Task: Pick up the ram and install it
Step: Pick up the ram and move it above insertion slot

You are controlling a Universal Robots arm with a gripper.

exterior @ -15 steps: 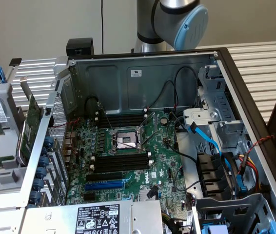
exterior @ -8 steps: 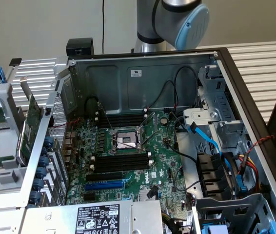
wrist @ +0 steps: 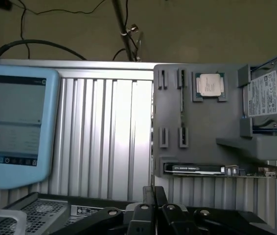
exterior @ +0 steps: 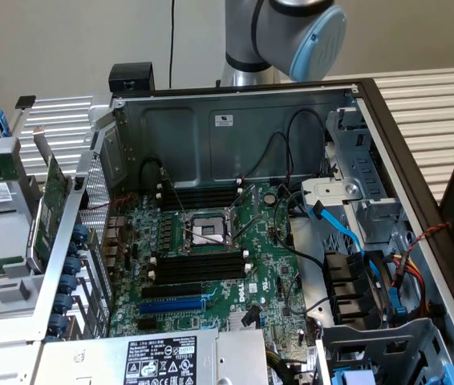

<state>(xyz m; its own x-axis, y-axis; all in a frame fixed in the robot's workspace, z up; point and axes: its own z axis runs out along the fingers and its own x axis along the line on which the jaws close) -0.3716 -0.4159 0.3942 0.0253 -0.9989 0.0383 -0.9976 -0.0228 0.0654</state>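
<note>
The ram (wrist: 181,105) shows as a thin green strip standing on edge between small clips in a grey holder tray (wrist: 207,132). My gripper (wrist: 153,190) hangs some way short of that tray, shut, with nothing between its black fingers. In the exterior view the open computer case (exterior: 235,120) holds the motherboard (exterior: 267,265). Long black memory slots (exterior: 199,269) lie on both sides of the processor socket (exterior: 205,231). Only the arm's grey and blue joint (exterior: 299,28) is seen above the case's rear wall.
The grey tray also carries a processor (wrist: 208,85), a hard drive (wrist: 265,95) and an expansion card (wrist: 197,169) with a metal bracket. A blue-framed teach pendant (wrist: 13,127) lies on the ribbed aluminium table (wrist: 104,132). Cables (exterior: 347,233) run along the case side at the exterior view's right.
</note>
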